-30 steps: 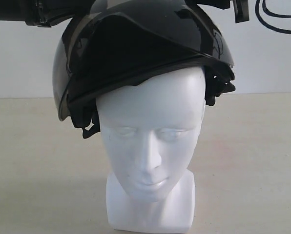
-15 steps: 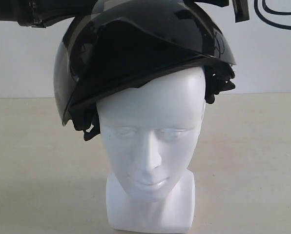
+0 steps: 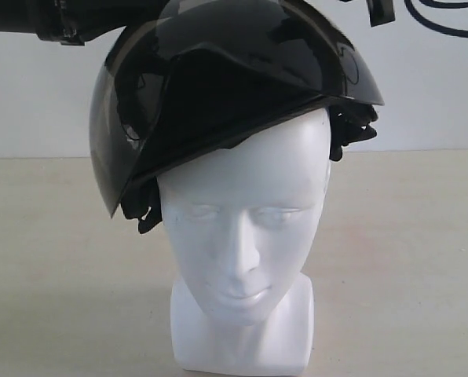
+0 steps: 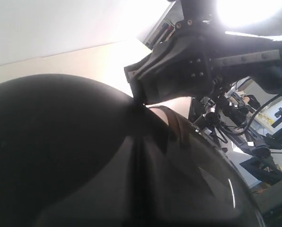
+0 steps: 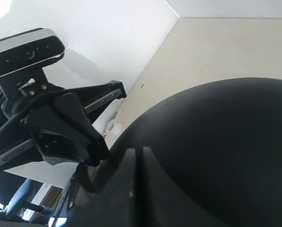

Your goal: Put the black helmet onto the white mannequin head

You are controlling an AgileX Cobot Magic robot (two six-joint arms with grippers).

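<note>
Exterior view: the black helmet [image 3: 242,78] sits tilted on the white mannequin head [image 3: 242,228] at frame centre, its rim lower at left. Left wrist view: the left gripper [image 4: 136,118], jaws pressed together, lies against the helmet's dome. Right wrist view: the right gripper [image 5: 136,155] does likewise, its jaws closed.

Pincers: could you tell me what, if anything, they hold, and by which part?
Nothing; left pincer and right pincer only rest against the black helmet's shell.
</note>
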